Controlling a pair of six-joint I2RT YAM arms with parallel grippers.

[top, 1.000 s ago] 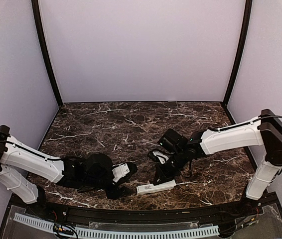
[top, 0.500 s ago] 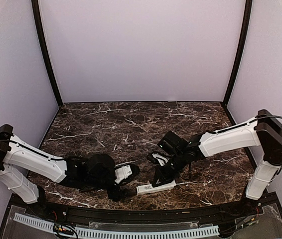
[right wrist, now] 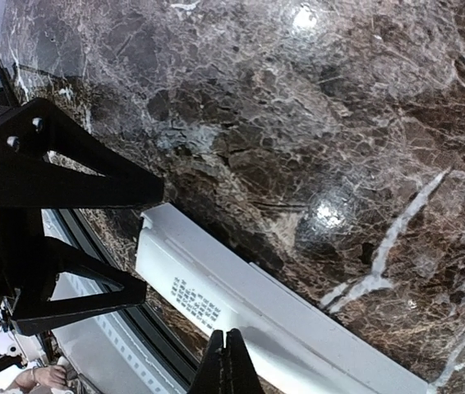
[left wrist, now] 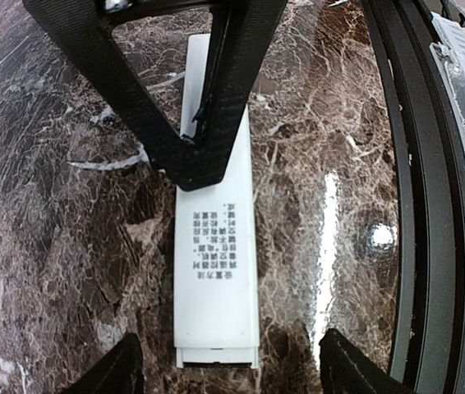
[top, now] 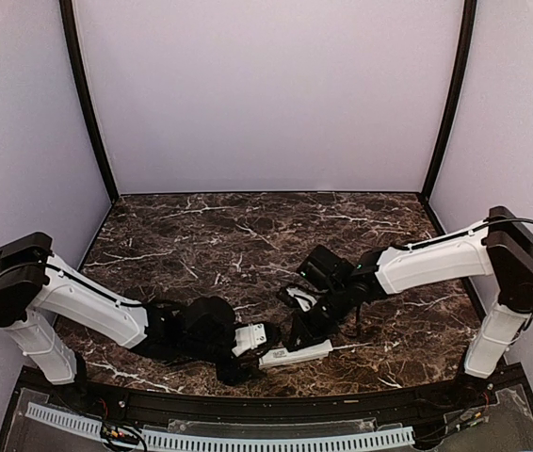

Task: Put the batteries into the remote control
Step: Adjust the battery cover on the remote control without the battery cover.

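Left wrist view has the remote control (left wrist: 216,271) lying flat, printed side up, near the front edge of the marble tabletop (left wrist: 68,246), with the right pincer (left wrist: 201,156) fully closed, its tip down on the bar, and the left pincer (left wrist: 231,369) spread wide astride its end, holding nothing.

The remote control (left wrist: 216,279) lies near the table's (top: 248,235) front edge, under the right tool (right wrist: 226,361), beside the left tool (left wrist: 232,373).

Lab enclosure: blank walls (top: 266,94), marble table (top: 210,235)
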